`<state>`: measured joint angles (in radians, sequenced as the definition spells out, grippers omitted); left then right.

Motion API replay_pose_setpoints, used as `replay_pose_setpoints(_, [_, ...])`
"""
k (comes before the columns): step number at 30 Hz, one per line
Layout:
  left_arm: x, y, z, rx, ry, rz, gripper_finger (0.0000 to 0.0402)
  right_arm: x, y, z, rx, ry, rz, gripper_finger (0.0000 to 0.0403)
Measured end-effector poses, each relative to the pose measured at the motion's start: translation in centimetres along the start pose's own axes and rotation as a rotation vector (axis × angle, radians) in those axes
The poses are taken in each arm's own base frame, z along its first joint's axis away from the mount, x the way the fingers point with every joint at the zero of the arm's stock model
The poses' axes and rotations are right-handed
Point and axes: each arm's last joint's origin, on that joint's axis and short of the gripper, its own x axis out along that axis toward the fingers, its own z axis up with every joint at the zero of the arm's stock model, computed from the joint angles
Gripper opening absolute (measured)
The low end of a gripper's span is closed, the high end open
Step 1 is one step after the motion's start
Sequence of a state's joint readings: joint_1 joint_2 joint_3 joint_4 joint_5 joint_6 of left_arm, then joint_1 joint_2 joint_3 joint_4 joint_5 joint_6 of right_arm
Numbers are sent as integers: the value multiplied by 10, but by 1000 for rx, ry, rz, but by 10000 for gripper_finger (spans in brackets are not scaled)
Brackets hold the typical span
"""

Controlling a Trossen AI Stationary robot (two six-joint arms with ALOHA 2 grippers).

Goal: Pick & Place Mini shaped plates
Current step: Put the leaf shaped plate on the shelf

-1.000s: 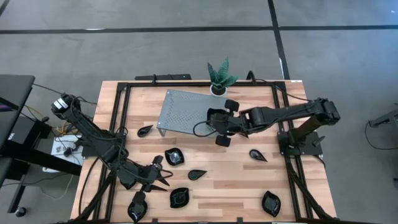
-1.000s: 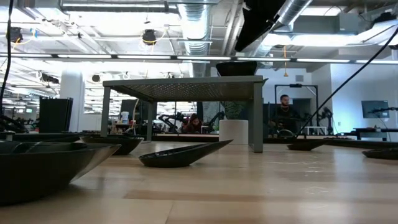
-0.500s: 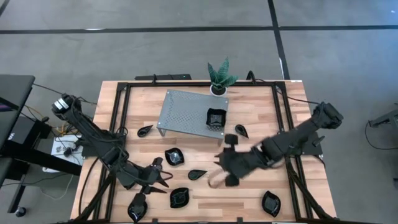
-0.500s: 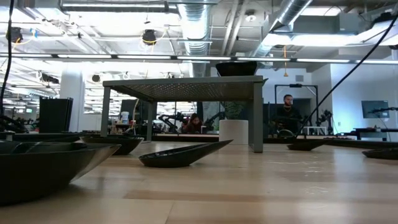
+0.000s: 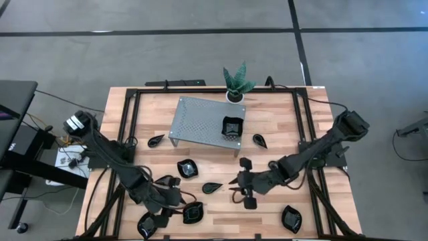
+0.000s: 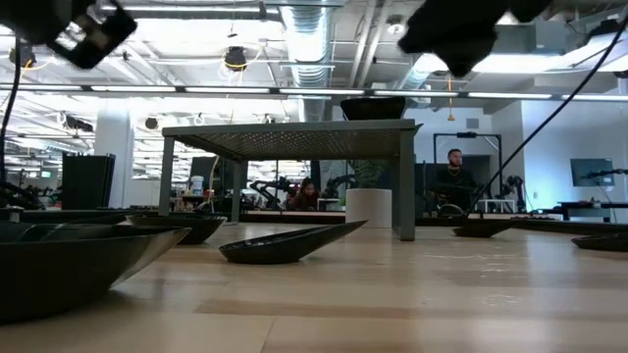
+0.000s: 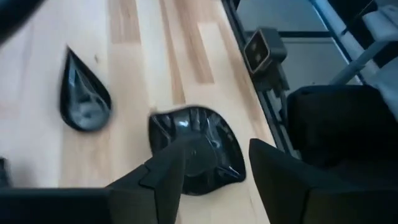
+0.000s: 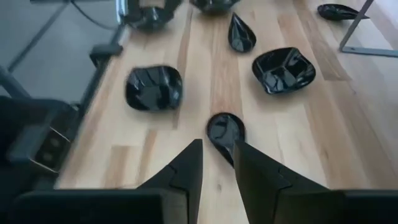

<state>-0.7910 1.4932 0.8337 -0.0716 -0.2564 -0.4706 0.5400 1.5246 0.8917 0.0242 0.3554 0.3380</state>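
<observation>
Several glossy black mini shaped plates lie on the wooden table. My left gripper (image 5: 179,203) (image 7: 214,158) stands open over a wavy-rimmed square plate (image 5: 194,213) (image 7: 196,149) near the front edge, one finger on either side of its right half. My right gripper (image 5: 234,189) (image 8: 217,149) is open by a narrow gap. It points at a teardrop plate (image 5: 212,188) (image 8: 225,132) lying just ahead of its fingertips. Another plate (image 5: 232,126) (image 6: 373,106) rests on top of the grey perforated stand (image 5: 204,120).
Other plates (image 5: 259,140) lie at the table's left (image 5: 156,140), middle (image 5: 187,168), front left (image 5: 148,224), front right (image 5: 291,219) and right of the stand. A green potted plant (image 5: 235,84) stands at the far edge. A black frame (image 5: 130,134) runs along the table's sides.
My right gripper has left the stand, where a plate now sits. It swung toward the table's near edge and sank toward the teardrop plate. My left gripper has dropped and moved toward the near edge, over the square plate.
</observation>
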Motion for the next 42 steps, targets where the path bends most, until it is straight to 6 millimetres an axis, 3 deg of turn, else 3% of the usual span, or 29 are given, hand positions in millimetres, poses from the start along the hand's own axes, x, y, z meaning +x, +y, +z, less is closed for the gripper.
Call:
replay_pose_setpoints(7, [11,-4,-11,-56,57,-4,163,6,-15,0,42,14,20,85])
replay_pose_setpoints(14, [8,14,-16,72,93,236,156,10,-29,6,58,-9,-13,85])
replay_pose_setpoints(20, [4,32,-32,-47,255,358,158,14,-45,10,86,-7,-25,85])
replay_pose_setpoints(26, [3,38,-61,-207,298,408,158,17,-58,13,112,7,1,85])
replay_pose_setpoints(32, [2,45,-76,-215,308,462,159,18,-62,14,120,6,-6,85])
replay_pose_setpoints(36, [3,48,-72,-154,222,532,159,18,-65,15,127,7,3,85])
replay_pose_setpoints(42, [4,49,-65,169,173,599,159,20,-76,21,152,-35,-16,85])
